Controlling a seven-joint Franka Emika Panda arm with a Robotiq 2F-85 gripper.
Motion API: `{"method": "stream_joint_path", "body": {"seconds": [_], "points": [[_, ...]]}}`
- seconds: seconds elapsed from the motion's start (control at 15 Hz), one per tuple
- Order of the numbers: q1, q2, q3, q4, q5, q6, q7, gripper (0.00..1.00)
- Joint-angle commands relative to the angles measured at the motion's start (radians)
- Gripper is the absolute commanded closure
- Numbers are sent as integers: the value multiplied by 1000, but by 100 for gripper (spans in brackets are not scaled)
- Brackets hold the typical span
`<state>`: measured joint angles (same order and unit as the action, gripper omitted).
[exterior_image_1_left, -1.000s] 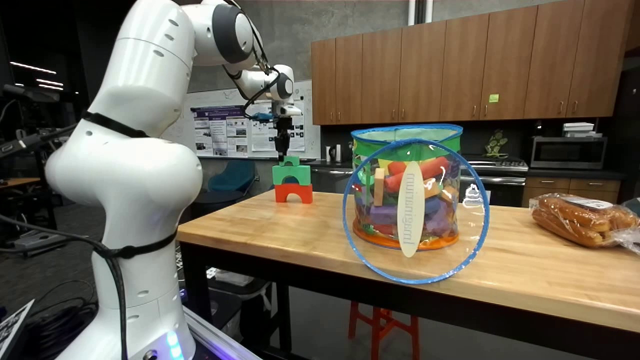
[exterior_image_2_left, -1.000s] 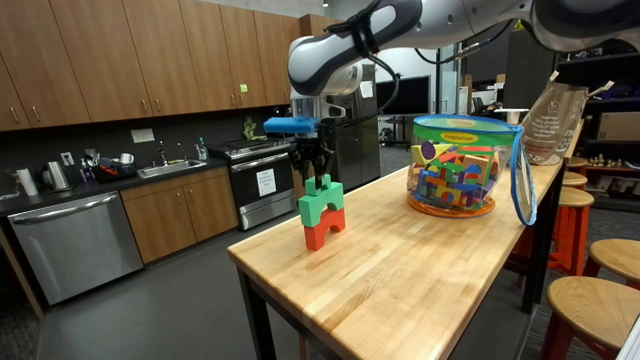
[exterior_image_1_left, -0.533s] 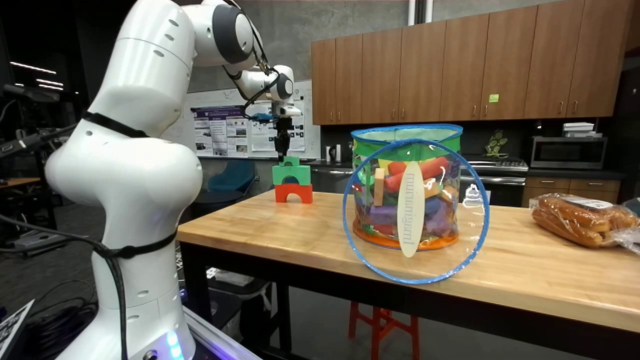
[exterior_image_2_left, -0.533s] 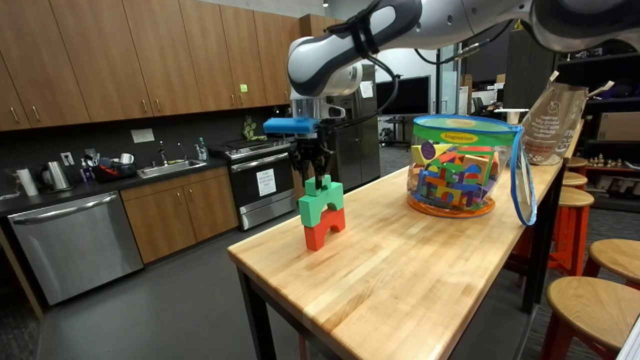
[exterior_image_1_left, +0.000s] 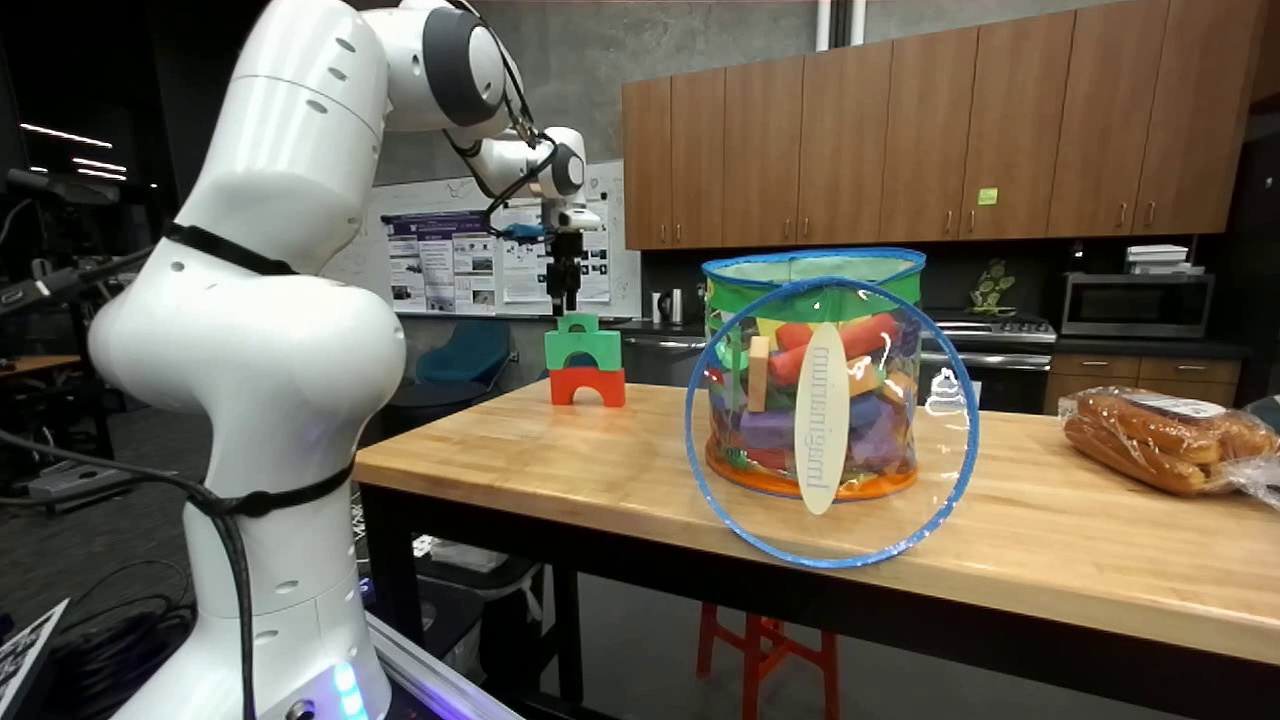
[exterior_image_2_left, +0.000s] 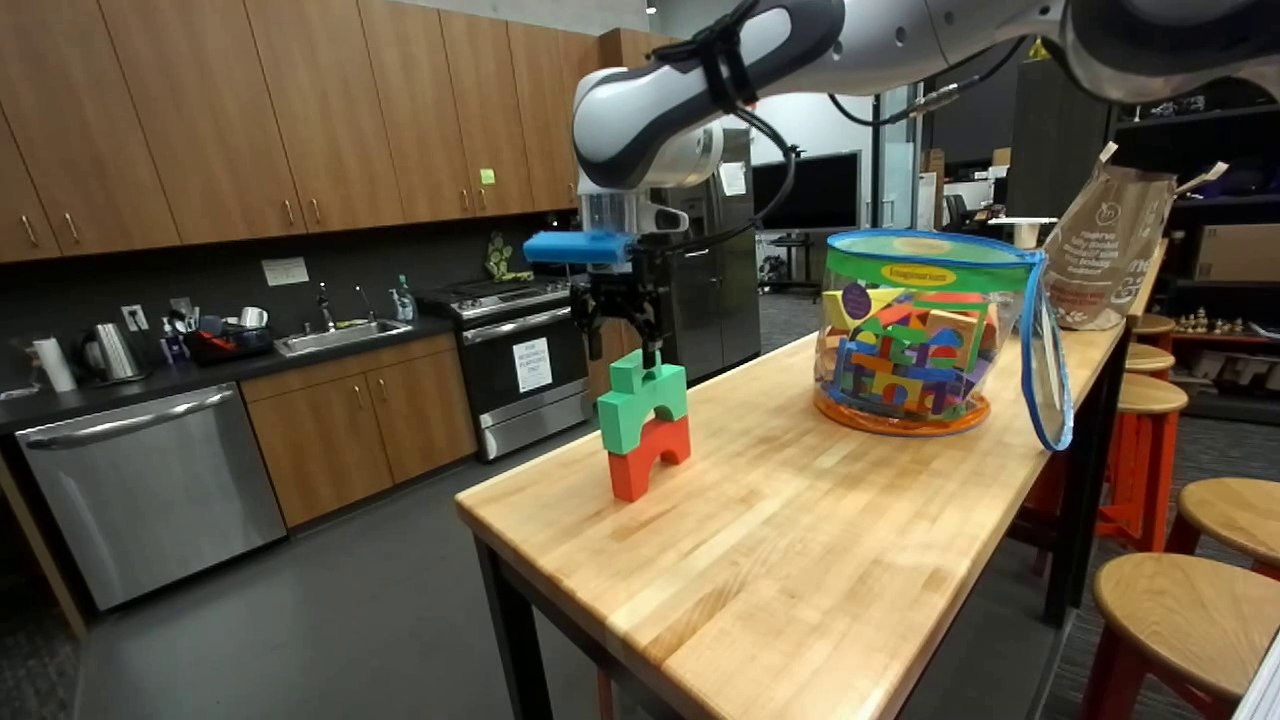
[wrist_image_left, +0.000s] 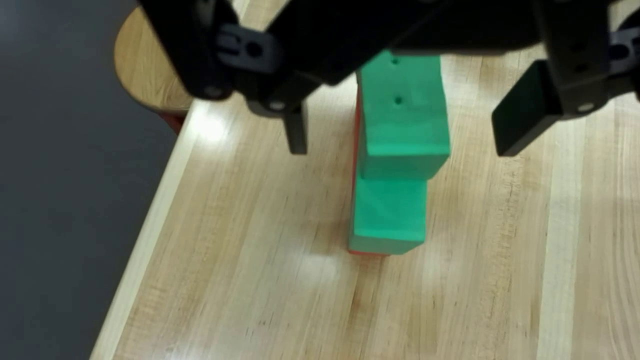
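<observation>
Standing near one corner of the tabletop (exterior_image_2_left: 800, 560), three arch blocks form an upright stack (exterior_image_2_left: 630, 428): a red arch block (exterior_image_1_left: 588, 376) at the bottom, a large green arch block (exterior_image_1_left: 583, 341) on it, and a small green arch block (wrist_image_left: 404, 112) on top. The end effector (exterior_image_2_left: 623, 350) points downward at the top of this stack and is released; in the wrist view its fingers (wrist_image_left: 298, 131) are spread to either side of the small green arch block, with the tabletop visible in both gaps. Farther along the tabletop, well apart from the stack, stands a clear cylindrical toy bag (exterior_image_2_left: 920, 274) marked "Imaginarium", filled with coloured blocks (exterior_image_2_left: 905, 365). Its round lid (exterior_image_1_left: 822, 420) hangs unfastened down the side toward a long edge. Past the toy bag, a plastic-wrapped pack of bread (exterior_image_1_left: 1165, 440) lies on the tabletop in an exterior view, and a brown paper bag (exterior_image_2_left: 1105, 250) stands near that long edge in an exterior view.
</observation>
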<state>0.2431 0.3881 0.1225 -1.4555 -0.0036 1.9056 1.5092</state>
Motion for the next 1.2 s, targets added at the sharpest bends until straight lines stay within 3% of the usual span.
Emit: {"method": "stream_joint_path", "body": {"seconds": [0.0,0.47,1.13], "points": [[18,-34,-15,-11,-11,-17,6,0],[17,-84,0,-49,-18,-26,-108,0],[8,-218,22,-172,-47,-86,-508,0]]}}
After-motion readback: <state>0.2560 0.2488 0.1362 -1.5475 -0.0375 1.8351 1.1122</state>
